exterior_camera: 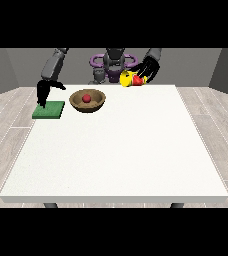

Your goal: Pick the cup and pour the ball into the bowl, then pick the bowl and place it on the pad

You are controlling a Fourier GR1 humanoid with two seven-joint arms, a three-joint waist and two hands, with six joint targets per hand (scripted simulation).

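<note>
walls point(1, 70): grey | floor point(8, 115): pale wood planks (wide) | table point(116, 155): lg white, centre

This looks like a bare test room set up for robot handling trials rather than a home or kitchen. A large white tabletop point(116, 150) fills most of the view, standing on a floor of pale grey wood-look planks point(6, 115), with plain grey walls point(6, 67) at the far side and no furniture or decoration around it. A humanoid robot point(114, 62) with a grey torso and purple rings at its shoulders stands at the far edge. Only a few simple props lie on the far part of the tabletop: a green pad point(49, 110) and a brown bowl point(87, 101), while the robot holds a yellow cup point(127, 79)
</note>
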